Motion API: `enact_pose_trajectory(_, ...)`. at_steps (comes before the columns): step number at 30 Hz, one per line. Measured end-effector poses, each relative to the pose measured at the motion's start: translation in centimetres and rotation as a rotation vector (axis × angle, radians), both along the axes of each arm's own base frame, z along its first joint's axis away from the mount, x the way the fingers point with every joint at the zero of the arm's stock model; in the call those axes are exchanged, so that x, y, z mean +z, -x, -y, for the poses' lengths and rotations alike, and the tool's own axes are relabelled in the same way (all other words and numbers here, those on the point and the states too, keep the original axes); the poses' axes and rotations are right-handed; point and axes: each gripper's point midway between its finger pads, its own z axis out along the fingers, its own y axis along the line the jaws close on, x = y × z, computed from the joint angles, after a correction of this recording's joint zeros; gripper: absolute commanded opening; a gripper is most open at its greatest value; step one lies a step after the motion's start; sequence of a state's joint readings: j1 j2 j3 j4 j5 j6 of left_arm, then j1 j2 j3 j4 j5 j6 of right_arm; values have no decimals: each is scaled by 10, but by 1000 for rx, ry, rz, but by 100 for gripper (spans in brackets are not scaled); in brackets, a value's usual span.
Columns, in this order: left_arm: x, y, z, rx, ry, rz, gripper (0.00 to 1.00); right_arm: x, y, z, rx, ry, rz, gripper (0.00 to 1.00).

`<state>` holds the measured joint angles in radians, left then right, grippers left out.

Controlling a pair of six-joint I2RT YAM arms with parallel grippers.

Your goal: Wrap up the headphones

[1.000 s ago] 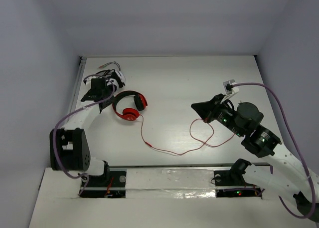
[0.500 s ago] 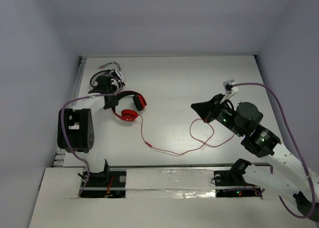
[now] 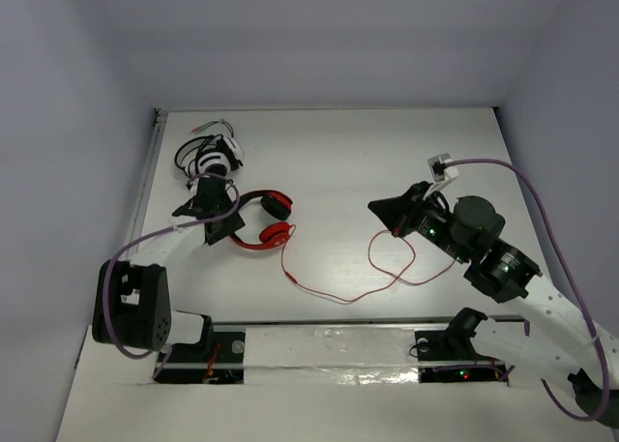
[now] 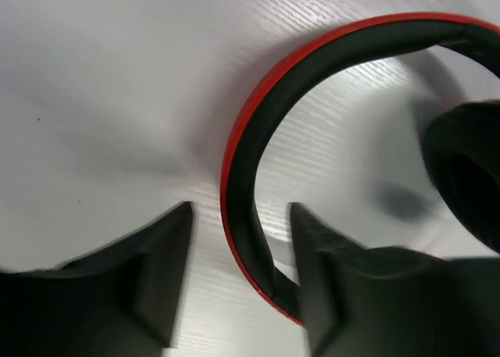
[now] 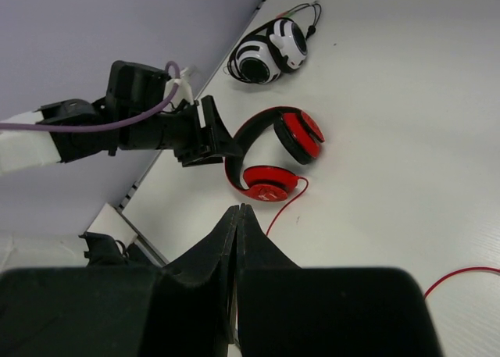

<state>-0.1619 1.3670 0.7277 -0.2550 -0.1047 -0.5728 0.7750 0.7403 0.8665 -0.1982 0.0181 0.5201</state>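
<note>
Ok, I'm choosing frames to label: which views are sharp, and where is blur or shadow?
Top view: sharp, evenly lit, headphones clear. Left wrist: left hand blurred, headband sharper, soft shadows. Right wrist: right hand a dark blur, scene beyond crisp.

1. Left wrist view: the headband (image 4: 244,177) runs off the upper right edge, and its lower end goes behind a blurred finger (image 4: 332,287). The ear pad (image 4: 469,169) is cut by the right edge.
2. Top view: the left gripper (image 3: 224,224) covers part of the headband.
3. The right gripper (image 5: 237,216) has its fingers pressed together; it is unclear whether they pinch the cable (image 5: 461,277).
4. Right wrist view: the cable leaves at the right edge.
</note>
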Motion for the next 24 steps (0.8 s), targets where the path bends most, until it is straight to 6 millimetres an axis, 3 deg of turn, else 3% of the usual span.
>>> enact_pose_trajectory(5,12,3,0,19,17,34,59,0,0,0,0,0,0,0)
enact_pose_trajectory(8,3,2,0,2,2,2,52,0,0,0,0,-1,0,0)
enact_pose_trajectory(9,-2,2,0,-2,-1,-14,45,0,0,0,0,-1,0,0)
enact_pose_trajectory(15,-22,7,0,-23,-14,-82,37,1,0,0,0,-2,2,0)
enact_pose_trajectory(22,-23,-10,3,-29,-20,-68,34,1,0,0,0,-3,2,0)
enact_pose_trajectory(24,-23,-14,4,-30,-21,-60,38,1,0,0,0,-3,2,0)
